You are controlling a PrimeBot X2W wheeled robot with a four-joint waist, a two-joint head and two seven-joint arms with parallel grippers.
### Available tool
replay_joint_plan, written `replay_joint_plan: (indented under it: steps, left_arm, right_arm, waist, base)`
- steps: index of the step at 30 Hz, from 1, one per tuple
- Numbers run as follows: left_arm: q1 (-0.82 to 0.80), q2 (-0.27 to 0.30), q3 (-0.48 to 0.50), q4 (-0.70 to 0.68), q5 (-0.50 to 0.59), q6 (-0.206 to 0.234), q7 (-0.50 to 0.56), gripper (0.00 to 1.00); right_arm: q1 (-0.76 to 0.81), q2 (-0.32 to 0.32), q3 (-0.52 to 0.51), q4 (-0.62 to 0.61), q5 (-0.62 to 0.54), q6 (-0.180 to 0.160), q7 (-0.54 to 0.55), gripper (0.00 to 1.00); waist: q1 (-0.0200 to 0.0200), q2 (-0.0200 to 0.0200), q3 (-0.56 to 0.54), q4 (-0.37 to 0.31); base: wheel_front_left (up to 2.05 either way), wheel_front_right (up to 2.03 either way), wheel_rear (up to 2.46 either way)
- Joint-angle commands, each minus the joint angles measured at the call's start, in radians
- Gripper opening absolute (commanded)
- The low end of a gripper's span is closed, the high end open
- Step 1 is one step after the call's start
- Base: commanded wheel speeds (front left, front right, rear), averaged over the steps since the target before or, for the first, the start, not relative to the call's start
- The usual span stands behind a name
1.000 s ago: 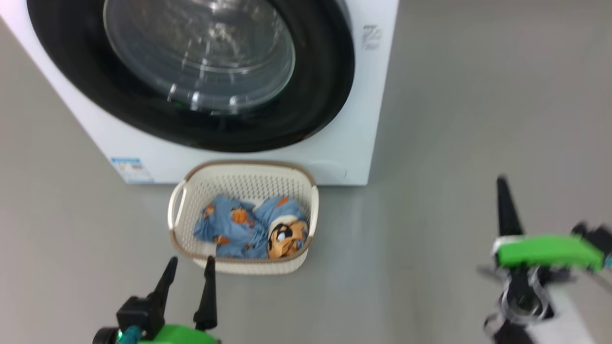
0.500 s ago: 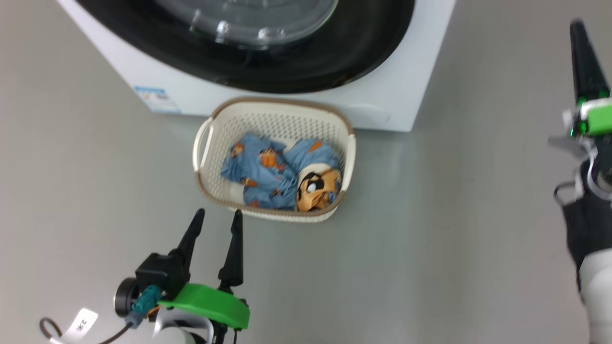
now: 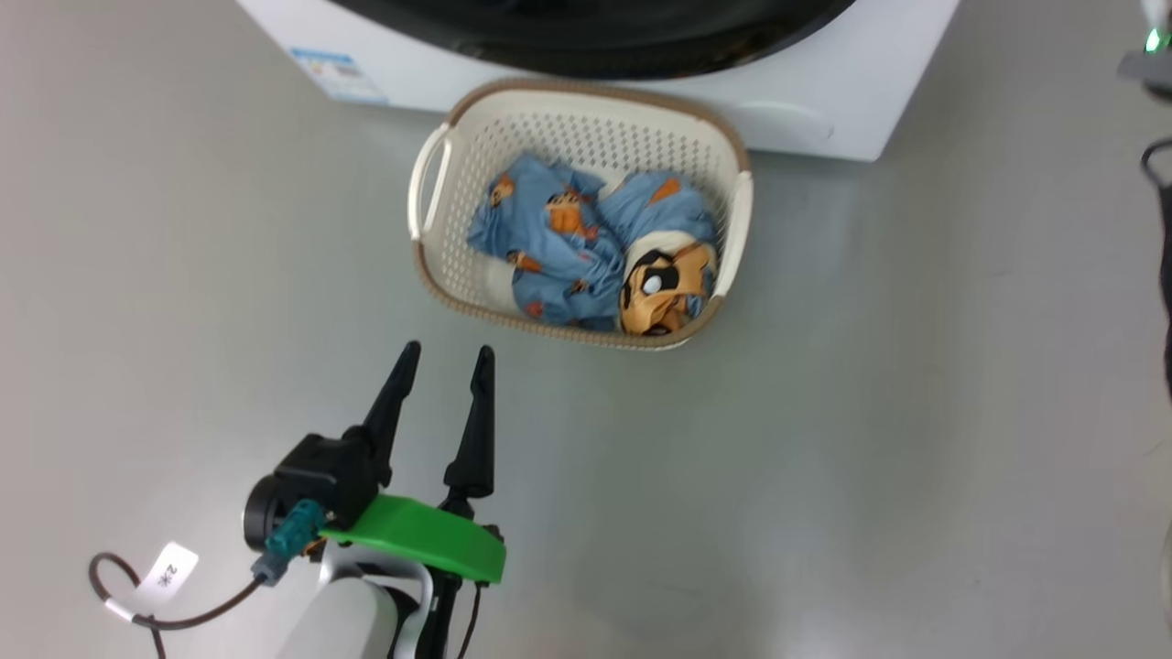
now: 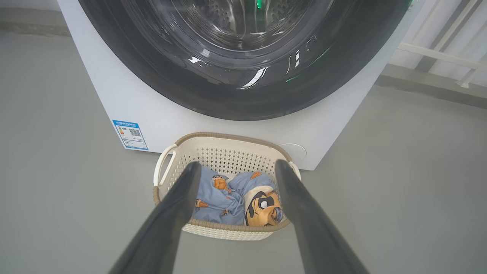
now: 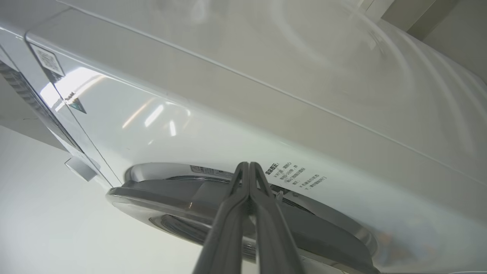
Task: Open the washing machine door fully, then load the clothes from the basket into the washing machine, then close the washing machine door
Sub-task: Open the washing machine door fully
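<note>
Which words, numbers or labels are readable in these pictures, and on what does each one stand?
"2" and an unclear sign: on a white tag, low left in the head view.
Blue label sticker on the washing machine: QR code, print too small.
Chinese notice beside the washing machine door: too blurred.

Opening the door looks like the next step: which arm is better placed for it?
Likely right. The right gripper, shut, points at the rim of the washing machine door; the left gripper, open, sits low, facing the basket.
</note>
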Motion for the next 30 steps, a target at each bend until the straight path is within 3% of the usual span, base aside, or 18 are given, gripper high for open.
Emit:
replay_joint_plan:
  steps: [1,23,27,30]
  left_arm:
    - [-0.021,0.016,0.024,-0.031,-0.008,0.009,-0.009,1.00]
    - [-0.051,0.016,-0.076,-0.055,-0.040,0.036,-0.009,1.00]
    - [-0.051,0.016,-0.085,-0.058,-0.044,0.039,-0.009,1.00]
    - [-0.051,0.016,-0.090,-0.064,-0.051,0.038,-0.009,1.00]
  right_arm:
    - [-0.036,0.002,0.017,-0.013,0.016,-0.001,0.013,0.00]
    - [-0.233,0.037,0.067,0.164,0.124,-0.001,0.213,0.00]
    - [-0.269,0.050,0.056,0.228,0.148,-0.001,0.237,0.00]
    - [-0.318,0.059,0.066,0.310,0.171,-0.001,0.324,0.00]
  waist:
    - [0.0000,-0.0001,0.044,0.036]
    - [0.0000,-0.0001,0.104,0.096]
    - [0.0000,-0.0001,0.110,0.104]
    - [0.0000,-0.0001,0.114,0.110]
  base:
    - [0.00,0.00,0.00]
    - [0.00,0.00,0.00]
    - [0.00,0.00,0.00]
    - [0.00,0.00,0.00]
